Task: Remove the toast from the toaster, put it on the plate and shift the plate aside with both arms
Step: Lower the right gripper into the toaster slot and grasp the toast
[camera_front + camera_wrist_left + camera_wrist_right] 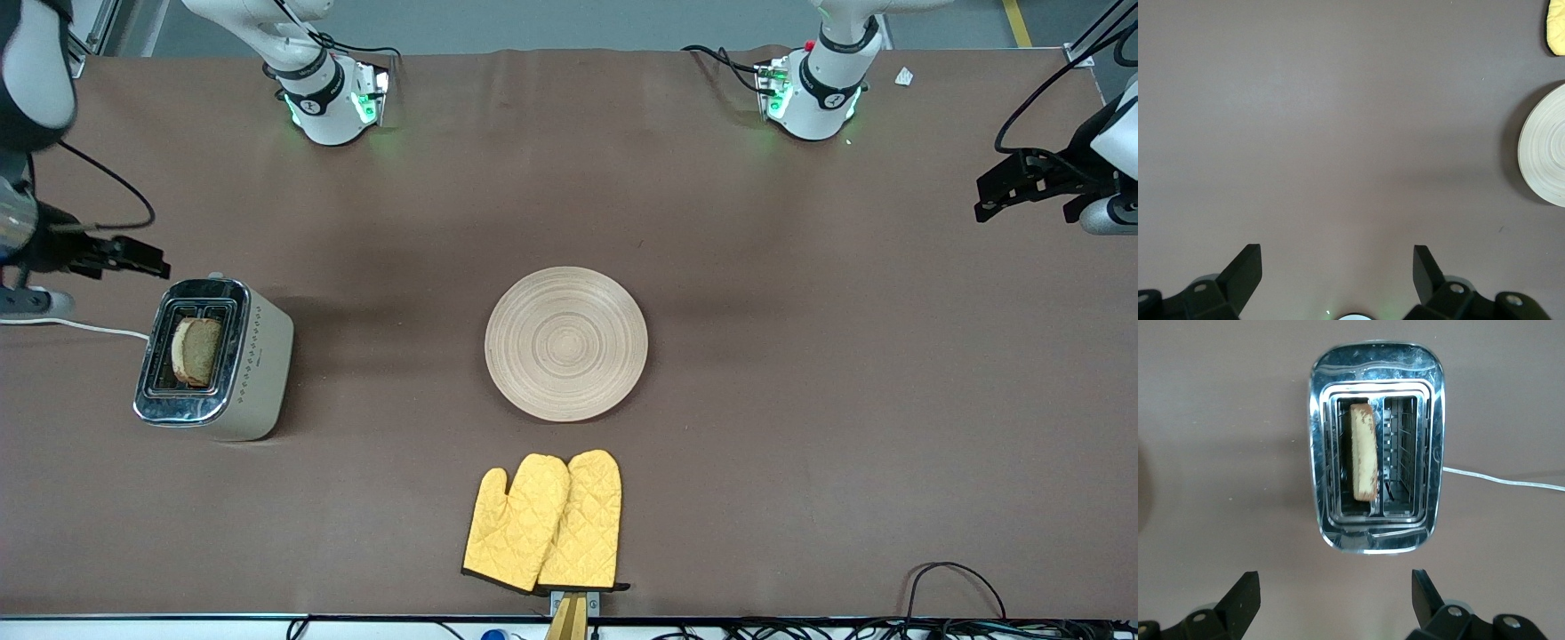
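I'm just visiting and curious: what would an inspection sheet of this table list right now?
Surface: brown table cover, flat.
Job's things: toast standing in one slot of the toaster, at the right arm's end; wooden plate mid-table, bare.
Clutter: yellow oven mitts, nearer the front camera than the plate.
Grippers: right gripper open, empty, over the toaster; left gripper open, empty, over bare cover.
Cables: white cord from the toaster.
Surroundings: black cables at the table edge.

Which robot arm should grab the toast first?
The right one. Its open claw hangs beside the toaster, where the toast sits in a slot. The left claw, also open, waits at the table's other end.
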Robot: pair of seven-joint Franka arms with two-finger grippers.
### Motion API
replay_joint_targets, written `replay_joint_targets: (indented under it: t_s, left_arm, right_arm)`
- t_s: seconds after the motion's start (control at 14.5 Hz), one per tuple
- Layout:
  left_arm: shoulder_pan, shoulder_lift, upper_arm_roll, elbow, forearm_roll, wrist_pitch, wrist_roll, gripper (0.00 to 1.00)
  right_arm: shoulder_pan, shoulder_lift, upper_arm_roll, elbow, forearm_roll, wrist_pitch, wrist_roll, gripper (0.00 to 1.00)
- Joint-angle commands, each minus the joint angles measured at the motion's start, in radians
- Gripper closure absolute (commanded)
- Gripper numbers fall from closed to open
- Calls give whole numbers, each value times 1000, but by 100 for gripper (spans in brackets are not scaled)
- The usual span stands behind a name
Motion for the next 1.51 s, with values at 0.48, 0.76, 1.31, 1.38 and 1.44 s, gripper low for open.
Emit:
replay_joint_targets:
  t_s: [0.48,0.76,1.31,1.38,1.44]
  left_arm:
    - [-8,13,-4,23,-5,-24,9,0]
    - [-9,13,-4,23,-1,-24,-2,0]
    - [-2,26,-2,28,-2,-16,8,0]
    - [-3,32,-2,36,-1,-13,10,0]
    - [-5,32,-2,42,-1,-13,10,0]
  right_arm:
    - [-34,190,11,-12,-2,218,-8,5]
    - [-32,198,11,-12,-2,220,-8,58]
    - [-37,186,14,7,-1,151,-5,100]
    - [-37,164,22,41,1,99,-2,100]
    - [-35,135,25,85,2,36,-5,100]
